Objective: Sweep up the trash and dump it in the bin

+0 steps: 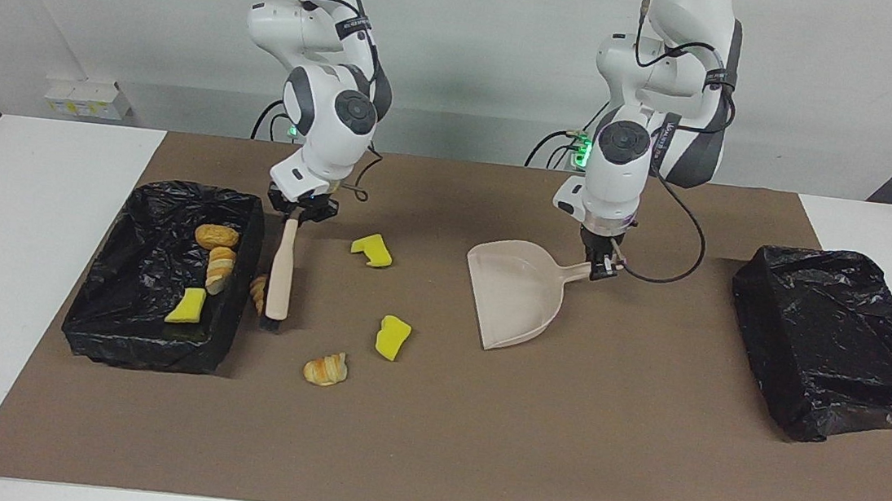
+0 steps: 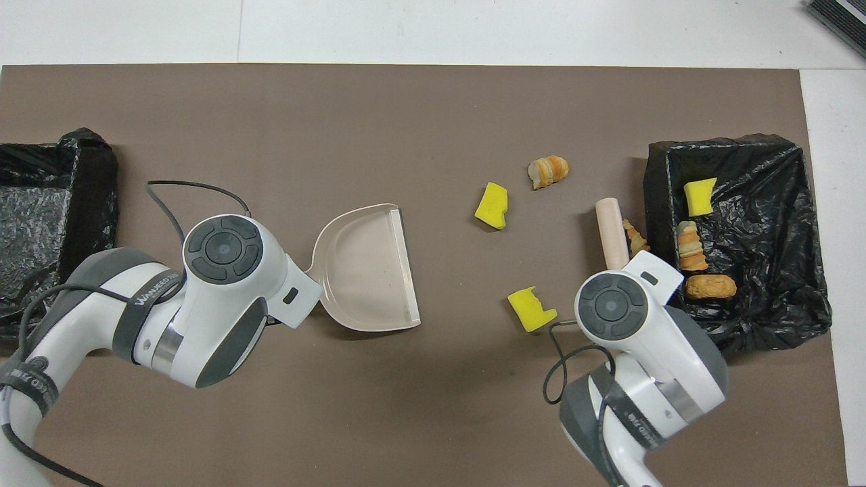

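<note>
**Inspector A:** Facing view. The right claw (image 1: 301, 211) is shut on the top of the beige wooden-handled brush (image 1: 281, 271), bristles down on the brown-matted worktop (image 1: 427, 445). A tan pastry scrap (image 1: 258, 293) lies between the brush and the black-lined bin (image 1: 89, 306). The left claw (image 1: 602, 269) is clamped on the handle of the beige plastic dustpan (image 1: 517, 297).

**Inspector B:** And the loose trash?

**Inspector A:** Overhead view. Two yellow sponge chunks (image 2: 492, 205) (image 2: 531, 308) and a golden croissant-like piece (image 2: 548, 170) lie on the mat between pan and bin. One sponge (image 2: 699, 196) and two bread pieces (image 2: 691, 244) (image 2: 710, 287) are in the bin. A second lined bin (image 2: 40, 223) sits at the left arm's end.

**Inspector B:** Handling?

**Inspector A:** My judgement: light, soft, apt to roll or bounce. Push low with the bristles; don't pinch.
</note>
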